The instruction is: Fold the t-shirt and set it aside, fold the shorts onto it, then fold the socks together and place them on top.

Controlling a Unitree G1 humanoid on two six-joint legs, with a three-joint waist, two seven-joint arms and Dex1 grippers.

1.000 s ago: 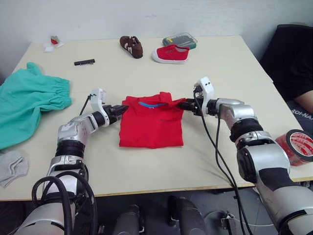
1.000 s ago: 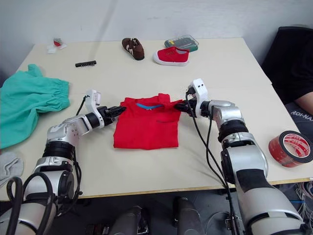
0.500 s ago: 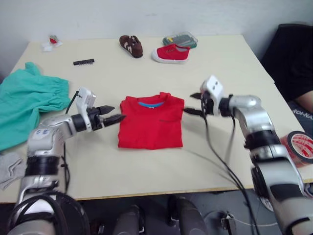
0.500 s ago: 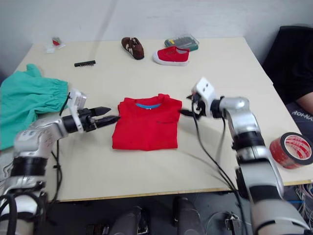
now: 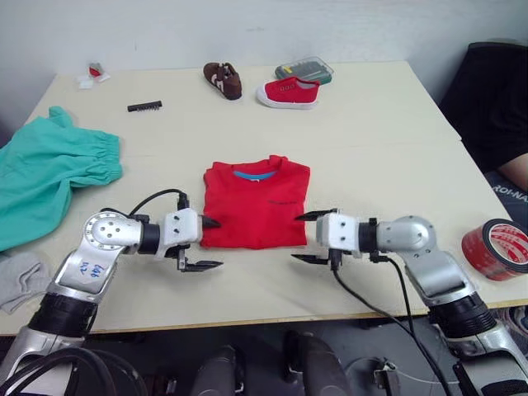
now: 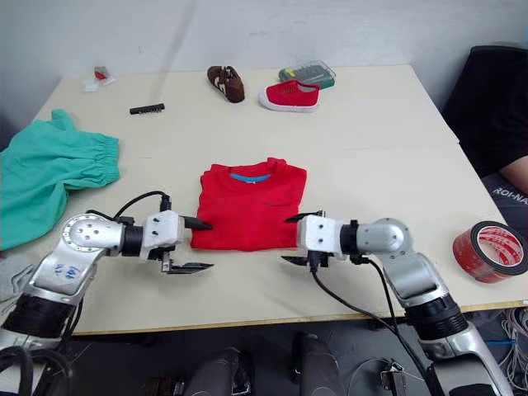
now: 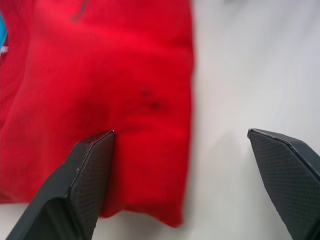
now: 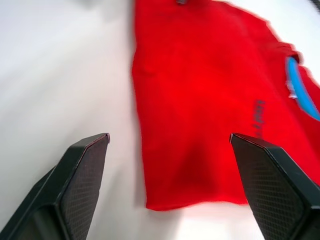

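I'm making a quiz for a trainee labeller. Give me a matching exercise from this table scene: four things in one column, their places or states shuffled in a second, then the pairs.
Things:
1. t-shirt
2. shorts
3. red shoe
4. tape roll

Places or states:
A. far side of the table, beside a brown shoe
B. table's right edge
C. folded flat, between the two open grippers
D. spread at the table's left edge

Pairs: 1-C, 2-D, 3-A, 4-B

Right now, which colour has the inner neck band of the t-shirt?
Blue. The neck band of the red t-shirt shows best in the left eye view.
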